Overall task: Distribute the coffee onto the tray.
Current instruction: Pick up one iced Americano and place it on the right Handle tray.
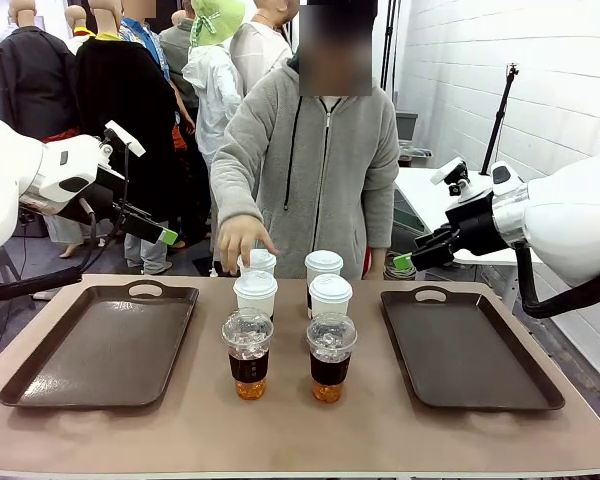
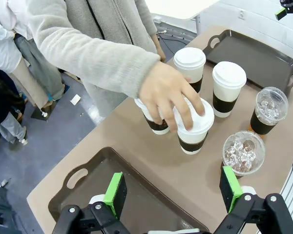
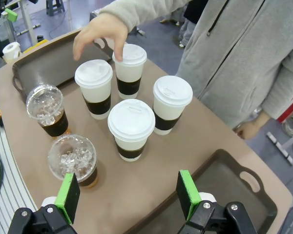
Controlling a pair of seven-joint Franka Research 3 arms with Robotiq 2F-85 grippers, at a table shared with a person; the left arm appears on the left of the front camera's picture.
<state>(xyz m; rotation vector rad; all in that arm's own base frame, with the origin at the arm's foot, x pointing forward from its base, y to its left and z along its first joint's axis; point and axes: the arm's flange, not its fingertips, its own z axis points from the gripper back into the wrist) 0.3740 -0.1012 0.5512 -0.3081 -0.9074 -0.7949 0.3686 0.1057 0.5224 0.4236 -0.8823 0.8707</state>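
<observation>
Coffee cups (image 1: 255,293), six in all, are grouped at the middle of the table (image 1: 300,435), on the tabletop between the left tray (image 1: 105,350) and the right tray (image 1: 470,350). A person (image 1: 320,170) in a grey hooded top is seen at the far side. Four white lidded cups are set in two rows, and the two clear dome-lidded cups (image 1: 248,350) are placed in front, nearest the robot. The person's hand (image 1: 242,240) is in the air over the white cups (image 1: 260,262) on the robot's left. The left gripper (image 2: 173,191) and the right gripper (image 3: 128,194) are held above the table, fingers spread wide apart.
</observation>
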